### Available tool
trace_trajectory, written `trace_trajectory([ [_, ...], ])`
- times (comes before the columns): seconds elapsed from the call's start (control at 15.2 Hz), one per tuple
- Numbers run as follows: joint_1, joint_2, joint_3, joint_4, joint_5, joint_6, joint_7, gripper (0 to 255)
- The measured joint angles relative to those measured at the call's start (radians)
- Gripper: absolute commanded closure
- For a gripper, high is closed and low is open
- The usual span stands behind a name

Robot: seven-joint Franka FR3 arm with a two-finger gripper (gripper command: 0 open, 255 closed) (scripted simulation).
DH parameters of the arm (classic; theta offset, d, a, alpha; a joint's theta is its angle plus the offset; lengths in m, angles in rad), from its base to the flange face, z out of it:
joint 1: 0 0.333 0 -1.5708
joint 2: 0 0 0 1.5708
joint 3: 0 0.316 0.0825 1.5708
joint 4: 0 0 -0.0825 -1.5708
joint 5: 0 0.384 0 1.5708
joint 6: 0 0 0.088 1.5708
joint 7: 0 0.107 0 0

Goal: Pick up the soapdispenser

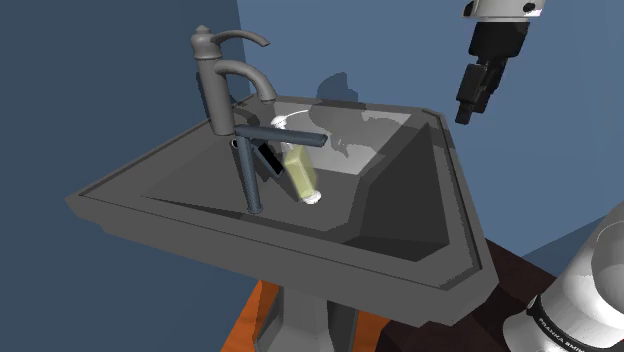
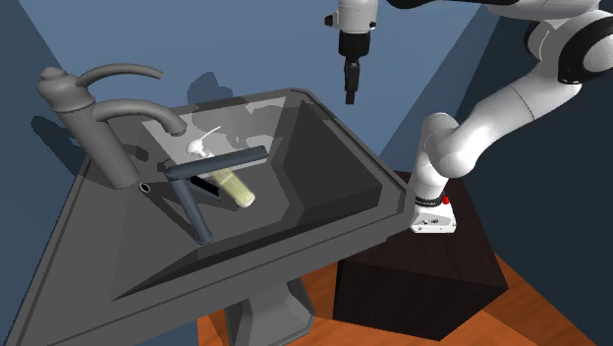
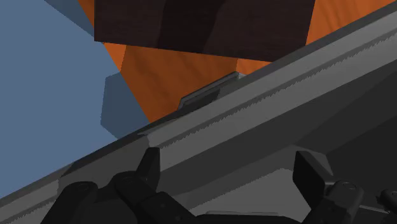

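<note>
Biggest thing out there is the dark grey sink (image 1: 250,240) (image 2: 334,167) on its pedestal, and it sits below the gripper (image 1: 467,105) (image 2: 350,90). In the wrist view the sink's rim (image 3: 286,95) runs diagonally ahead of the fingers, with orange floor (image 3: 178,70) beyond it.

The white arm (image 2: 491,108) arches over from the dark box stand (image 2: 413,285), which stands behind and below the gripper.

Grey faucet (image 1: 215,90) (image 2: 98,128) next: it is across the basin from the gripper, well apart from it. Just in front of it rises a dark angled bar (image 1: 250,170) (image 2: 192,206), whose crosspiece reaches over the basin.

And there's the soapdispenser (image 1: 298,170) (image 2: 234,185): a pale yellow-green bottle lying on its side in the basin, tucked under that crosspiece, its white pump end toward the faucet. It lies below the gripper and off toward the faucet side, well apart and untouched.

The gripper (image 3: 230,167) itself hangs high above the sink's far edge, pointing down, with its two black fingers spread wide and nothing between them.
</note>
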Motion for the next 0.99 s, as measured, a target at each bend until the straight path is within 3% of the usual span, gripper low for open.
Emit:
trace_trajectory([
  [0.46,-0.008,0.145,0.077,0.047,0.046,0.102,0.145,0],
  [0.99,-0.024,0.416,0.183,0.208,0.068,0.221,0.380,0],
])
